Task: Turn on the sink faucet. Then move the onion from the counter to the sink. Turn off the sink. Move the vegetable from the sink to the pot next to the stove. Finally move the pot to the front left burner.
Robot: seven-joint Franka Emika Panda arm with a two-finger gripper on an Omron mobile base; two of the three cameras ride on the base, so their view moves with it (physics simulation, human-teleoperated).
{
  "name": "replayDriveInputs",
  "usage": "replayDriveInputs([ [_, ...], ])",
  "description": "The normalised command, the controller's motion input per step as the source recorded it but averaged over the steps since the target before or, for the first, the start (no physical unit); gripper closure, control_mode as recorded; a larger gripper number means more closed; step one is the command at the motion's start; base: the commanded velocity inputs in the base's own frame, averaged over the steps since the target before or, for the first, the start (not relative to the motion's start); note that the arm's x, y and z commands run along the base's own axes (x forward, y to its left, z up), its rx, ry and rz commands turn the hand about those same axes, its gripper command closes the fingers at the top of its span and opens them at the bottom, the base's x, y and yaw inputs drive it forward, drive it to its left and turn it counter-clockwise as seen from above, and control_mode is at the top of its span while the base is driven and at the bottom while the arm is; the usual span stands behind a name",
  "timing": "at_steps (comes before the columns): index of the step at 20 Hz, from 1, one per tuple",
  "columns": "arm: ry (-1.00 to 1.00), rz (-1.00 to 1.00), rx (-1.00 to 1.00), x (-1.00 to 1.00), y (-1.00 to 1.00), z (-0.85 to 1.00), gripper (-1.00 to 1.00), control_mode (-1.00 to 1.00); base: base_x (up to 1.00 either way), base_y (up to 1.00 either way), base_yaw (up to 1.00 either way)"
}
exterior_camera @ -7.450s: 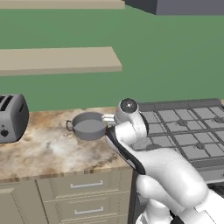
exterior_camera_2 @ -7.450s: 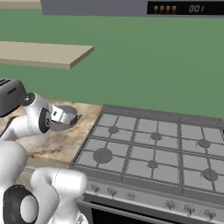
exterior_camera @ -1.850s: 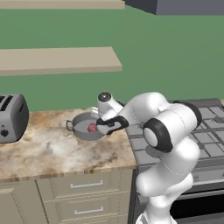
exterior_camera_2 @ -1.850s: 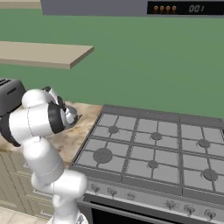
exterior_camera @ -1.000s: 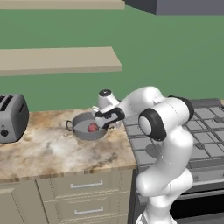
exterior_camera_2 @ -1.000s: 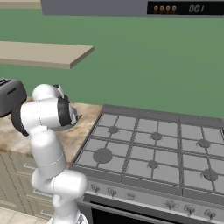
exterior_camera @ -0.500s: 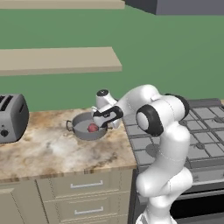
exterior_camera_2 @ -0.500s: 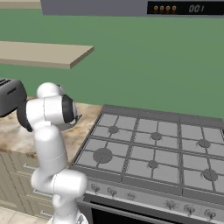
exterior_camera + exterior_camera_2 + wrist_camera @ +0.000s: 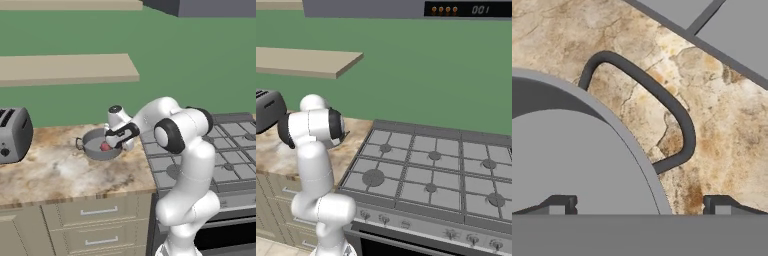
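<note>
A small grey round metal pot [image 9: 100, 145] stands on the beige-brown marbled stone worktop [image 9: 55, 170], just left of the silver-grey stove with grid-pattern grates [image 9: 230, 150]. Inside the pot lies the small round reddish onion [image 9: 105, 147], towards the pot's right side.

The white arm reaches left from the stove side, and its end effector [image 9: 116, 140] hangs low over the right rim of the pot, just right of the onion and very near it. In the left base view the dark fingers blend with the pot wall, so contact with the rim cannot be told there.

In the hand view the two dark fingertips [image 9: 559, 204] stand wide apart at the bottom, one above the pot's grey interior and the other above the bare worktop. Between them runs the curved pot rim [image 9: 627, 145], and beyond it the pot's dark looped side handle [image 9: 662, 100] arches over the marbled stone. The end effector's fingers are spread with nothing clamped between them. The stove's grey edge [image 9: 722, 25] crosses the far corner of that view.

A silver toaster [image 9: 12, 134] sits at the far left of the worktop, well apart from the pot. In the right base view the arm's upper links hide the pot.
</note>
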Motion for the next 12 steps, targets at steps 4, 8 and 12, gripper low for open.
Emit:
replayDriveInputs([
  [4, 0.00, -0.07, 0.03, 0.00, 0.03, -0.17, -1.00, -1.00, 0.00, 0.00, 0.00],
  [8, 0.00, -0.05, 0.01, 0.00, 0.12, -0.21, 1.00, -1.00, 0.00, 0.00, 0.00],
  [12, 0.01, -0.01, 0.00, 0.02, 0.12, -0.25, 1.00, -1.00, 0.00, 0.00, 0.00],
])
